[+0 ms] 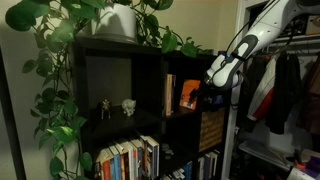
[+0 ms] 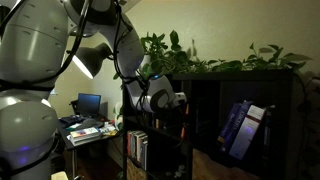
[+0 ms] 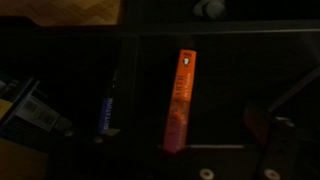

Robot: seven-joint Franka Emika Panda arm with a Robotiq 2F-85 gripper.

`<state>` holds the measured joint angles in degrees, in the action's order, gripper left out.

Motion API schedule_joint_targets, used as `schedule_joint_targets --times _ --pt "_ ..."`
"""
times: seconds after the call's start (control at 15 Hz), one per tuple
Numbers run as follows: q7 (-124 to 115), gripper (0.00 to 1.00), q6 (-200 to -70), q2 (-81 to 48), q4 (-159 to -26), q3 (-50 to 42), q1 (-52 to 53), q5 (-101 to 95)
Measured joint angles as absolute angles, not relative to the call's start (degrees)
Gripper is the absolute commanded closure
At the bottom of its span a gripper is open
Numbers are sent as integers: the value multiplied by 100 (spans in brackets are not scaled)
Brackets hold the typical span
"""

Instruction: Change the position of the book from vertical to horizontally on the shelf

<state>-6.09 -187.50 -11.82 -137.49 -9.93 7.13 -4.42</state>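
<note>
The book (image 1: 188, 95) has a bright orange cover and stands upright in an upper cubby of the black shelf (image 1: 150, 60). In the wrist view its orange spine (image 3: 180, 100) stands on end in the dark cubby. My gripper (image 1: 222, 75) hangs just outside the front of that cubby, apart from the book. It also shows in an exterior view (image 2: 165, 100) at the shelf's front edge (image 2: 190, 90). In the wrist view one dark finger shows at the right; the jaws (image 3: 198, 135) look open and hold nothing.
Leafy plants (image 1: 70, 40) sit on top of the shelf. Two small figurines (image 1: 117, 106) stand in the neighbouring cubby. A row of multi-coloured spines (image 1: 130, 160) fills a lower cubby. A clothes rack (image 1: 285, 90) stands beside the shelf. A desk with a monitor (image 2: 90, 103) is behind.
</note>
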Motion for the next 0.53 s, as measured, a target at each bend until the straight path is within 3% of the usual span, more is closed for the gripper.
schedule_joint_targets --times 0.13,0.4,0.47,0.53 --pt "-711 0 -18750 -1203 -13727 -1117 844 -413" --pt "-879 15 -18751 -1226 -13700 -1255 983 -391" --pt "-914 22 -18751 -1226 -13699 -1286 1007 -391" --pt "-943 40 -18751 -1226 -13701 -1332 1041 -391"
